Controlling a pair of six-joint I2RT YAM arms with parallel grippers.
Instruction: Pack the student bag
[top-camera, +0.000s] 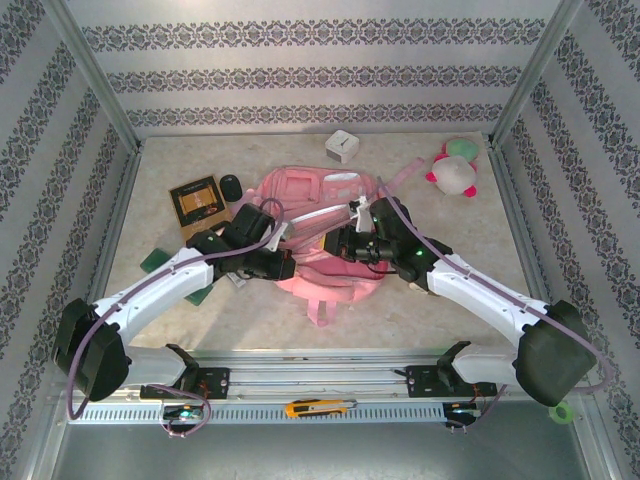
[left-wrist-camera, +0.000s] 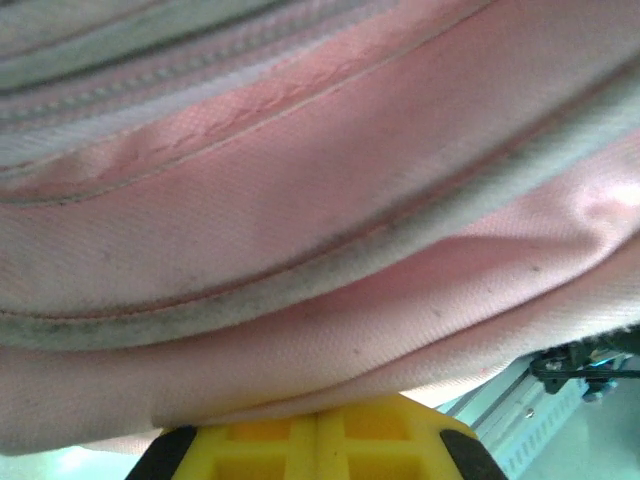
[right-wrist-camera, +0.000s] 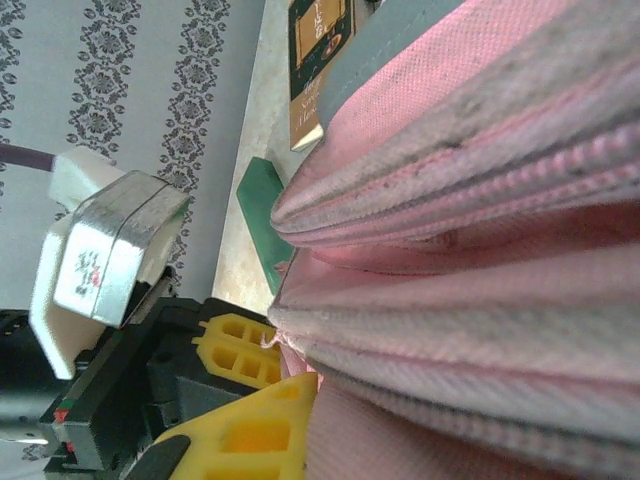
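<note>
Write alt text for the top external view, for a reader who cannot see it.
A pink student bag lies in the middle of the table, with the left hand and right hand reaching in from either side to its near half. Around it sit a dark book, a white box and a plush toy.

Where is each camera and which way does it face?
Top external: above, behind the bases, looking down at the table; both arms, left gripper, right gripper at the student bag.
Left wrist: close against the bag's side; own yellow finger below.
Right wrist: faces left along the bag toward the book; own yellow finger.
All share the bag.
</note>
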